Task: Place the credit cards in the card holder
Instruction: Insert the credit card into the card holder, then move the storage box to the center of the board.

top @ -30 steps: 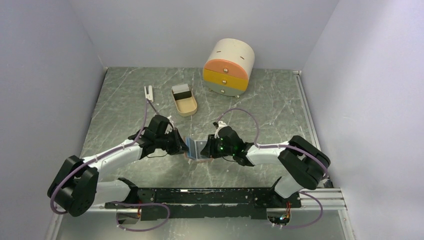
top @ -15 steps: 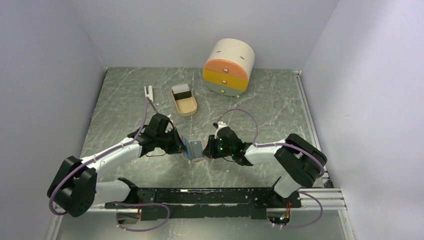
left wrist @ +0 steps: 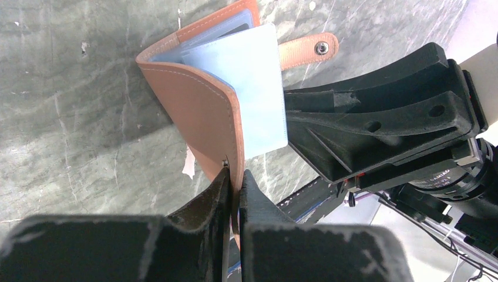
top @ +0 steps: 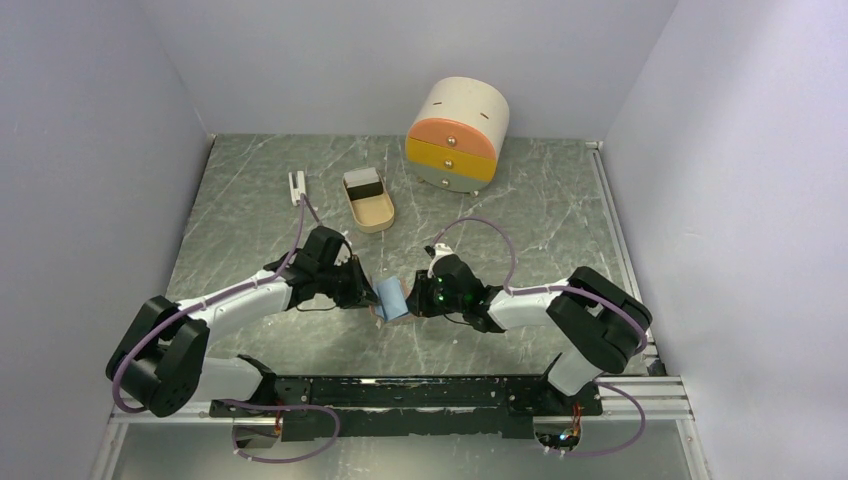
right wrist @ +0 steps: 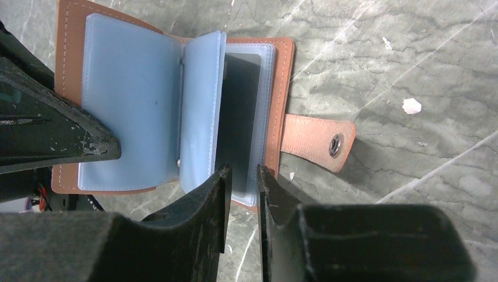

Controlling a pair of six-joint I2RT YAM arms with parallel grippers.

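Overhead, the desk (top: 250, 200) is a dark grey-green slab with pale marble-like veins, closed in on the left, far and right sides by plain pale lavender walls (top: 330, 60), with a black rail (top: 420, 390) along its near edge where both arms are bolted. At the far edge, right of centre, stands a round cream drawer unit (top: 458, 135) with an orange drawer above a yellow one. To its left lies a beige oval tray (top: 375, 212) with something flat and dark in its far end, and left of that a small white upright block (top: 297, 183). A pale speck (right wrist: 411, 106) lies on the stone near the card holder (top: 390, 300), which sits in the near middle of the desk between the two arms. It is open, with its blue-tinted clear sleeves fanned out and its snap strap (right wrist: 317, 141) lying flat on the stone. The left jaws are clenched on the edge of the holder's salmon cover, holding it raised. The right jaws stand narrowly apart at the end of a sleeve with a dark credit card (right wrist: 242, 106) in it; I cannot tell whether they pinch it. Small white print (left wrist: 443, 174) on the right arm's housing seems to read DAMIAO.
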